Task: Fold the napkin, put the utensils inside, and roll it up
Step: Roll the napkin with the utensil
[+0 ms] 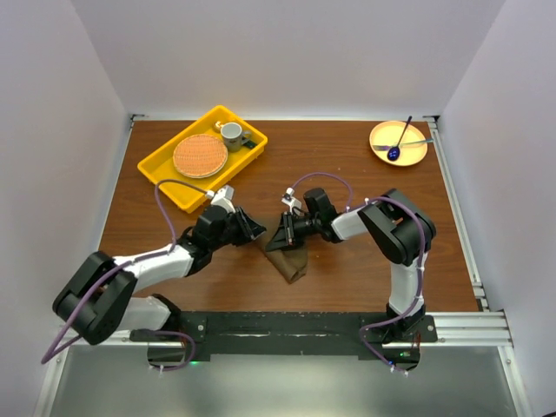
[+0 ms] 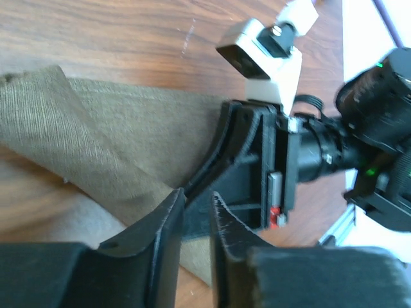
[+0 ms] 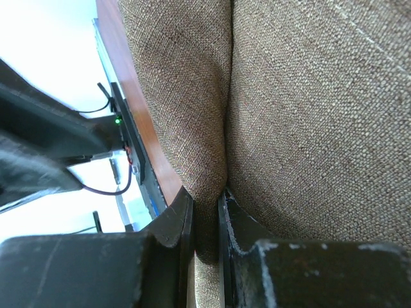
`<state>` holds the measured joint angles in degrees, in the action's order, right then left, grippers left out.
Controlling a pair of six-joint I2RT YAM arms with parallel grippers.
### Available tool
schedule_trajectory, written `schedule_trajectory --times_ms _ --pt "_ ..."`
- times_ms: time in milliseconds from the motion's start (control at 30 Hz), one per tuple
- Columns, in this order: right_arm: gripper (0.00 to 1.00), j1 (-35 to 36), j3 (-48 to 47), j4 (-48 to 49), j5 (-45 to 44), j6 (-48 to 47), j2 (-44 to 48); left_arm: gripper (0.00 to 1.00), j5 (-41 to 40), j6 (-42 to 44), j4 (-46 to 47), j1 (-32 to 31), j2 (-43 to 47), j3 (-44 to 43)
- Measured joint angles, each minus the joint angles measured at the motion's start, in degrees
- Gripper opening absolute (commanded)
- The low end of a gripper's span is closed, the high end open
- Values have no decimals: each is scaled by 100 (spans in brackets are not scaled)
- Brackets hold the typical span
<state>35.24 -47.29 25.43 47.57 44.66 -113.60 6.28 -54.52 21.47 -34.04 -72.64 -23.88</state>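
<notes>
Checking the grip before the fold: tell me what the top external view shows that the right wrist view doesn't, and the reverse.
Only the top external view shows the yellow tray and the yellow plate at the far side of the table. Only the right wrist view shows the weave of the napkin up close, with a fold of it pinched in the right gripper. Both show the napkin and the right gripper at it.

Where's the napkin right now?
Top view: the napkin sits crumpled mid-table, nearer the front edge, between the left gripper and the right gripper, whose fingers pinch a fold of it.
</notes>
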Motion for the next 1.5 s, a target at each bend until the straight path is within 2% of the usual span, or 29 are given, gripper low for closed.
schedule_trajectory --times_ms 367,500,700,733,800,867,967,1100,1267,1400,1500 --pt "0 11 -136 -474 -120 -205 107 7 48 -44 1447 142 -1574 96" --pt "18 70 -304 -1073 -402 -540 282 6 188 -50 1939 205 -2026 35" --pt "39 125 -616 -2214 -1069 -1126 610 5 385 -101 2549 216 -2459 -4" --pt "46 140 -678 -2437 -1226 -1220 654 5 398 -107 2638 216 -2527 -4" --pt "54 179 -826 -2883 -1499 -1403 780 5 411 -144 2776 225 -2629 -4" --pt "64 291 -970 -3438 -1985 -1681 1010 4 468 -157 2870 249 -2712 -15" --pt "73 592 -1217 -4229 -2804 -2059 1233 4 549 -168 2892 278 -2802 -72" --pt "78 1469 -1600 -4937 -4413 -2614 1440 4 682 -173 2839 328 -2850 -136" --pt "79 2354 -1775 -5206 -5871 -3049 1456 4 831 -184 2586 376 -2850 -264" --pt "78 2608 -1932 -5281 -6763 -3156 1200 4 920 -184 2321 402 -2833 -380" --pt "75 2704 -2044 -5248 -7121 -3169 894 4 946 -184 2144 409 -2793 -433"
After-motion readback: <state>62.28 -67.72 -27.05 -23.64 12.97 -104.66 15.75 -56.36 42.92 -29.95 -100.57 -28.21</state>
